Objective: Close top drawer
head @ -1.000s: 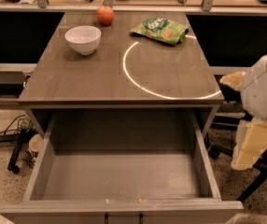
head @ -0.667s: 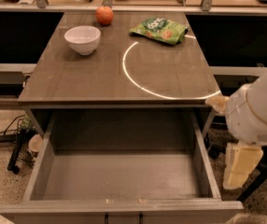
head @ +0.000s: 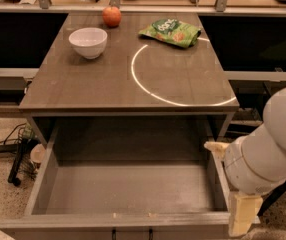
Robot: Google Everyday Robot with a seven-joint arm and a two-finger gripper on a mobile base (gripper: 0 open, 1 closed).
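Note:
The top drawer (head: 128,194) is a wide grey wooden drawer, pulled far out from under the table top, and its inside is empty. Its front panel (head: 83,227) runs along the bottom edge of the camera view. Only the top of its dark handle (head: 131,232) shows at centre. My gripper (head: 242,213), cream coloured at the end of the white arm (head: 273,149), is low at the drawer's front right corner, just outside its right wall.
On the grey table top (head: 103,84) stand a white bowl (head: 88,41), a red apple (head: 112,16) and a green snack bag (head: 171,32). A bright ring of light lies on the top. Cables (head: 20,154) lie on the floor at left.
My arm and gripper have moved down and toward the front, from beside the table's right edge to the drawer's front right corner. The drawer has not moved.

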